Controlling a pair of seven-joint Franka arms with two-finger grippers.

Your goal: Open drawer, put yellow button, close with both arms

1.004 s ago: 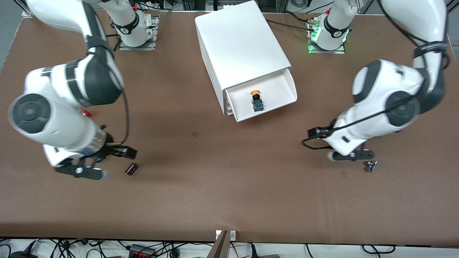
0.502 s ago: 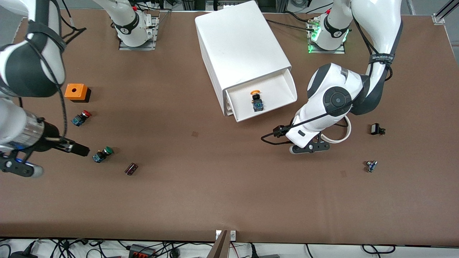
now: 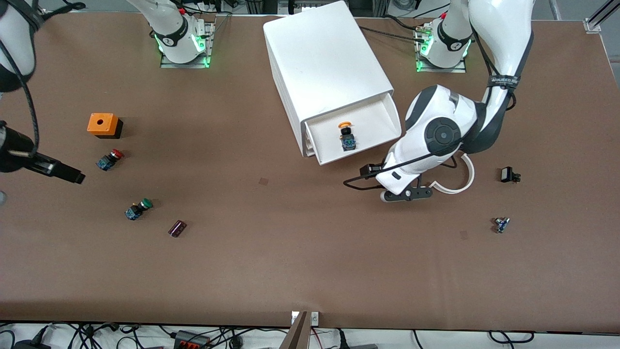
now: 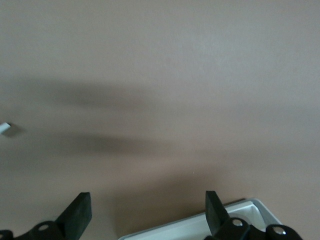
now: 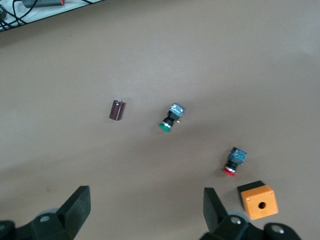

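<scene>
I am swinging my left pincer (image 3: 406, 195), fingers spread and empty, in toward the drawer (image 3: 356, 138), which is holding the yellow button (image 3: 347, 134); my right pincer (image 5: 145, 212), also spread, is retreating, so closing is next

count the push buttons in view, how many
3: the yellow button lies in the open drawer; the red button sits near the orange box; the green button lies nearer the front camera. Closed drawers could hide more.

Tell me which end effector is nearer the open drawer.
Left. The left end effector hovers over the table just in front of the drawer; the right end effector is over the right arm's end, above the scattered buttons.
</scene>
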